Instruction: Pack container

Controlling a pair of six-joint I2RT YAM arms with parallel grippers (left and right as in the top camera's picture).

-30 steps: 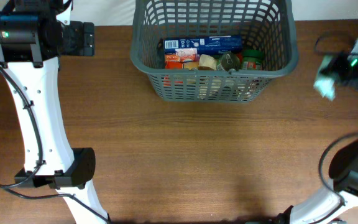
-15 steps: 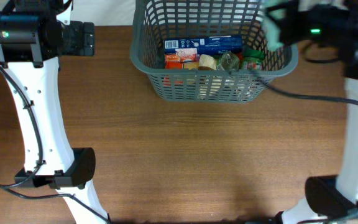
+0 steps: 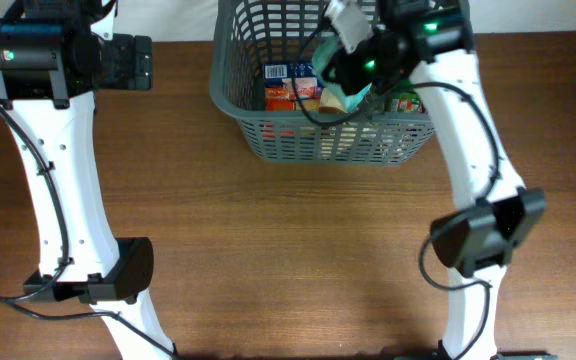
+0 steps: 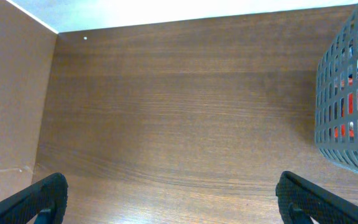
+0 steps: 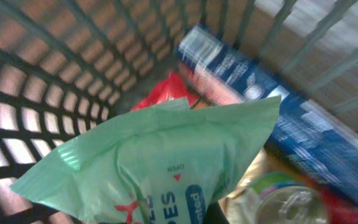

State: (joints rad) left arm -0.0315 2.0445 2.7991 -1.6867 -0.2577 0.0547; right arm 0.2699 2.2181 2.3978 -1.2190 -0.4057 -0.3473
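The dark grey lattice basket (image 3: 230,105) stands at the back middle of the table; its wall shows in the left wrist view (image 4: 347,106). My right gripper (image 3: 356,70) is inside the basket's rim, shut on a pale green wipes packet (image 3: 349,97). In the right wrist view the packet (image 5: 160,155) hangs over a blue box (image 5: 278,118), a red packet (image 5: 166,93) and a can (image 5: 284,199); the fingers are hidden under it. My left gripper (image 4: 169,199) is open and empty over bare wood left of the basket.
The basket holds several groceries, among them a blue box (image 3: 290,70) and red packets (image 3: 280,95). The left arm's white links (image 3: 63,190) run down the left side. The right arm (image 3: 473,150) crosses the table in front of the basket's right corner.
The right arm has swung from the far right edge leftward over the basket and lowered the green packet inside the rim. The left arm has not moved.
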